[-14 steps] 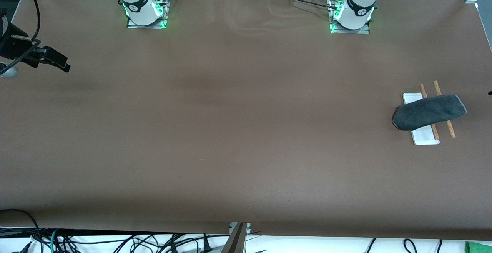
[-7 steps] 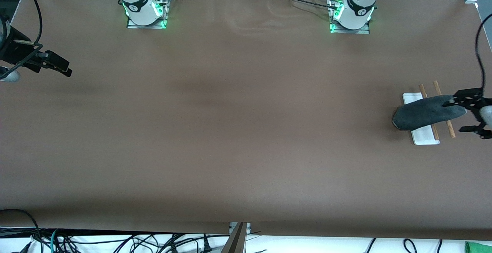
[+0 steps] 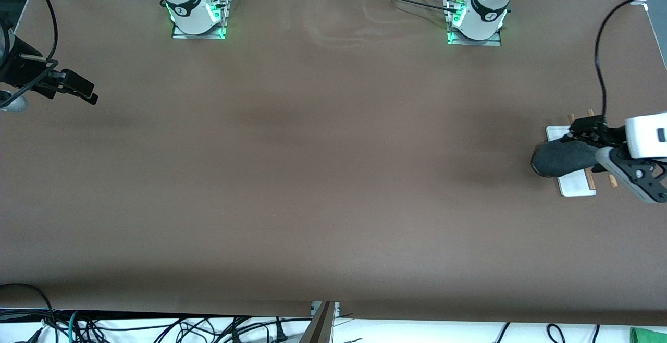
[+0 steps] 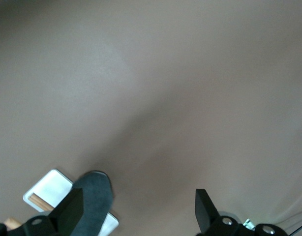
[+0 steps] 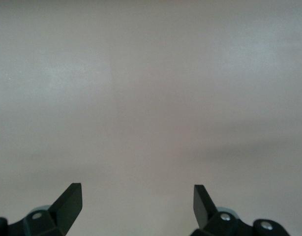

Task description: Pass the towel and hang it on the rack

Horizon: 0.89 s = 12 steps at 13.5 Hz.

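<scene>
The towel (image 3: 560,158) hangs dark grey face up across the rack's two brown rods (image 3: 589,178), above the rack's white base (image 3: 576,185), at the left arm's end of the table. My left gripper (image 3: 589,142) is open over the towel and rack and holds nothing. In the left wrist view the towel (image 4: 94,201) and the white base (image 4: 50,189) lie beside one finger (image 4: 70,211) of the left gripper (image 4: 138,211). My right gripper (image 3: 94,93) waits open and empty at the right arm's end of the table, over bare table in its wrist view (image 5: 136,204).
The brown table cover (image 3: 333,166) spreads between the two arms. The arm bases (image 3: 198,14) stand along the table's edge farthest from the front camera. Cables (image 3: 156,327) lie below the table's near edge.
My left gripper has come in from the table's end and now hovers over the towel and rack, covering part of them. The towel and rack have not moved. The right gripper barely moved.
</scene>
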Available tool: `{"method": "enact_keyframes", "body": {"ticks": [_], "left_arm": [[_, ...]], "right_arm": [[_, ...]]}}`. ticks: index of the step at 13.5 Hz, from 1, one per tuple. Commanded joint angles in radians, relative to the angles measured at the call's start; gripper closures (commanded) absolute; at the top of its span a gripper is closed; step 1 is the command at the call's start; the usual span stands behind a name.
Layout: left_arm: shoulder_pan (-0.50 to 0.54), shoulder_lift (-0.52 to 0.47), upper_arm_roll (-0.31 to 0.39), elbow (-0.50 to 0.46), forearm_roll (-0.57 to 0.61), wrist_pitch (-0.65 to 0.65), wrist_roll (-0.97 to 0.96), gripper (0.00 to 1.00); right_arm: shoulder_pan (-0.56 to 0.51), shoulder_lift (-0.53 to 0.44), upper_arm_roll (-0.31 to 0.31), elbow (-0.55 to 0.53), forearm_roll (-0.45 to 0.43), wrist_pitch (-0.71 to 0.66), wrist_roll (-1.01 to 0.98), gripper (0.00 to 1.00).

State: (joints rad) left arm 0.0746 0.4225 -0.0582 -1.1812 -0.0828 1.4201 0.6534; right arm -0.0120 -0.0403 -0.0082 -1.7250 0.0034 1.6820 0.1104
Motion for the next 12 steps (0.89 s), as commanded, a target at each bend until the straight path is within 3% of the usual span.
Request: {"method": "enact_keyframes", "body": {"ticks": [1,3,5,9,12], "left_arm": [[-0.085,-0.147,0.014,-0.159,0.057,0.026,-0.177,0.0],[-0.162,-0.232,0.014,-0.248,0.103,0.045,-0.352,0.0],[-0.174,-0.307,0.012,-0.343,0.101,0.101,-0.53,0.0],[-0.171,-0.454,0.015,-0.558,0.09,0.286,-0.554,0.0],[-0.162,-0.462,0.015,-0.583,0.084,0.292,-0.554,0.0]], "right_arm": [[-0.017,0.0,0.013,0.007,0.015,0.005,-0.003,0.0],[-0.017,0.0,0.013,0.005,0.015,0.004,-0.003,0.0],[-0.017,0.0,0.013,0.005,0.015,0.004,-0.003,0.0],[-0.017,0.0,0.013,0.005,0.015,0.004,-0.003,0.0],[-0.017,0.0,0.013,0.005,0.015,0.004,-0.003,0.0]]}}
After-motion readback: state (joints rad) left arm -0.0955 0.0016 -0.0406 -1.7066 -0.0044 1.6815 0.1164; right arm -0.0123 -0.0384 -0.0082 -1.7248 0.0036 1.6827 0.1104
